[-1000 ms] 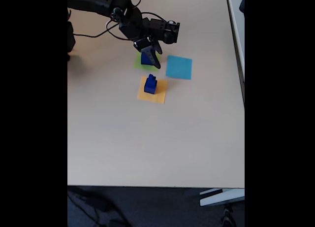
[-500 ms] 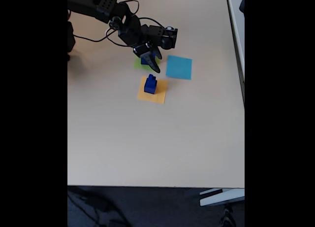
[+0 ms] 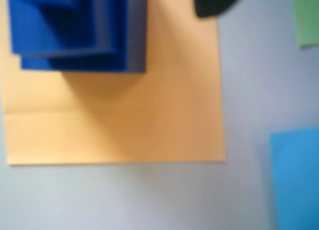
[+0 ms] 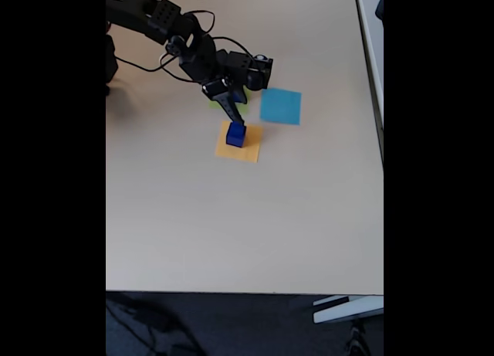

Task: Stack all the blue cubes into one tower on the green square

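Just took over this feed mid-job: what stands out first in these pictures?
The black arm reaches down from the upper left of the fixed view, its gripper right over a small stack of blue cubes on the orange square. The wrist view shows that stack in stepped layers at the orange sheet's top left. The cyan square lies to the right, the green square mostly hidden under the arm.

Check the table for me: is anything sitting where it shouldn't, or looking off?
Yes. The stacked blue cubes stand on the orange-yellow square, not the green square. In the wrist view the stack sits in one corner of that sheet, not centred. The gripper is right above it. Nothing looks spilled or damaged.
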